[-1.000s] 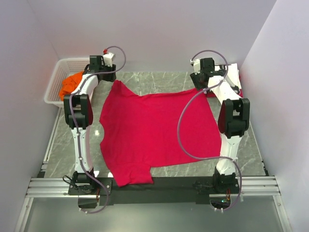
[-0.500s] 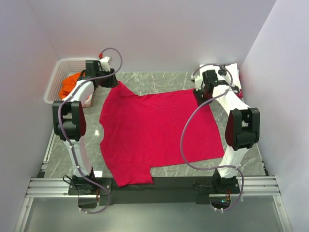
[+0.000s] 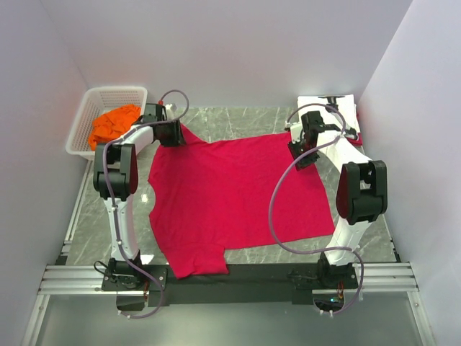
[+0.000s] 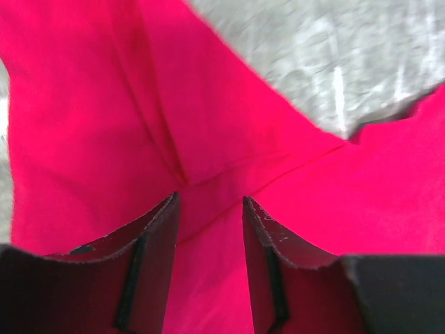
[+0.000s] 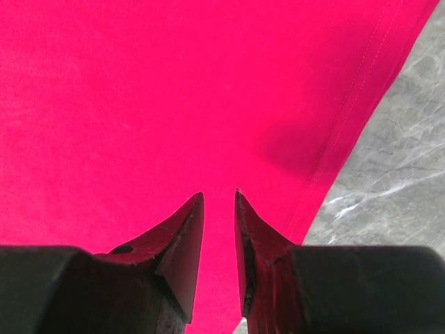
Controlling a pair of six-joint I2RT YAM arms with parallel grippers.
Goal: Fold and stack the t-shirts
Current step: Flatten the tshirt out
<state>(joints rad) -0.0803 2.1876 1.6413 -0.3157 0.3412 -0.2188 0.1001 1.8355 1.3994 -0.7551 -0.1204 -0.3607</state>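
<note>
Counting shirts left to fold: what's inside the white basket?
A crumpled orange t-shirt lies in the basket. Anything beneath it is covered, so more shirts cannot be ruled out.

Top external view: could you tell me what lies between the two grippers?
The red t-shirt, spread flat, lies between left gripper and right gripper, seen in the top external view.

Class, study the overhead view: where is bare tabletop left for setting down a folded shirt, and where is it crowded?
Bare marble: the far strip between the red t-shirt and back wall, and the near-right strip between its hem and the rail. Crowded: the left edge by the left arm and basket, the right edge by the right arm.
</note>
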